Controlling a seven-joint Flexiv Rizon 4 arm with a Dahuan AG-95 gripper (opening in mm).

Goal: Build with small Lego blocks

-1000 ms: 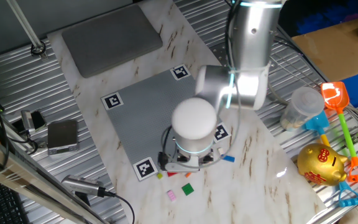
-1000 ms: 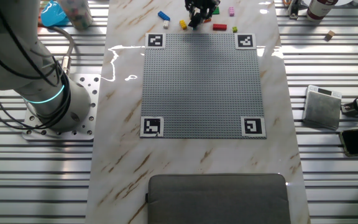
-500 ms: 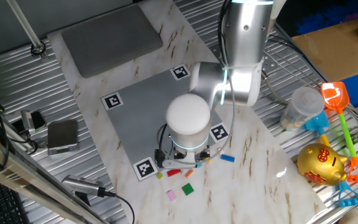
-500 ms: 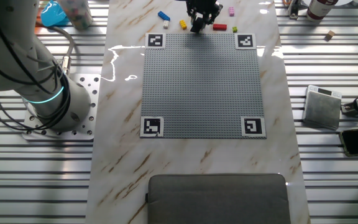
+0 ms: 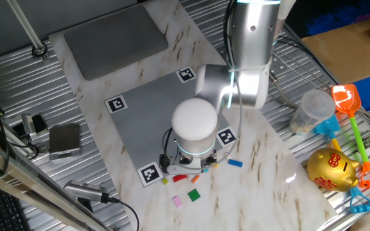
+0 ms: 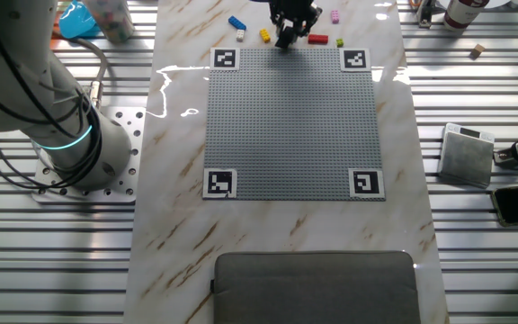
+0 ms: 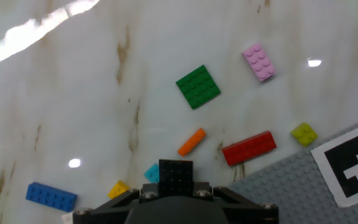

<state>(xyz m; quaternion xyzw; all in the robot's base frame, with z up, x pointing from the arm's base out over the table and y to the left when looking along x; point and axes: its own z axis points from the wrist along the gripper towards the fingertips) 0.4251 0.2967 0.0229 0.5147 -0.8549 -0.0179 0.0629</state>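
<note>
In the hand view my gripper (image 7: 176, 190) is shut on a black Lego brick (image 7: 176, 174) and holds it above the marble, just off the grey studded plate (image 7: 303, 186). Loose bricks lie below: green (image 7: 198, 86), pink (image 7: 258, 62), orange (image 7: 192, 142), red (image 7: 248, 148), yellow-green (image 7: 304, 133), light blue (image 7: 151, 173), yellow (image 7: 119, 188) and blue (image 7: 51, 196). In the other fixed view the gripper (image 6: 285, 36) hangs at the plate's far edge (image 6: 290, 117), between a yellow brick (image 6: 264, 36) and a red brick (image 6: 317, 40). In one fixed view the white wrist hides the fingers.
The plate has black-and-white markers at its corners (image 6: 226, 58). A grey pad (image 6: 313, 283) lies beyond the plate's other end. A phone and small boxes (image 6: 466, 153) sit on the metal slats. A jar (image 5: 313, 110), toy shovels and a gold piggy bank (image 5: 331, 169) stand at the right.
Over the last second the hand shifted a little from the loose bricks toward the plate's edge, with the black brick still held. In the last half second nothing moved.
</note>
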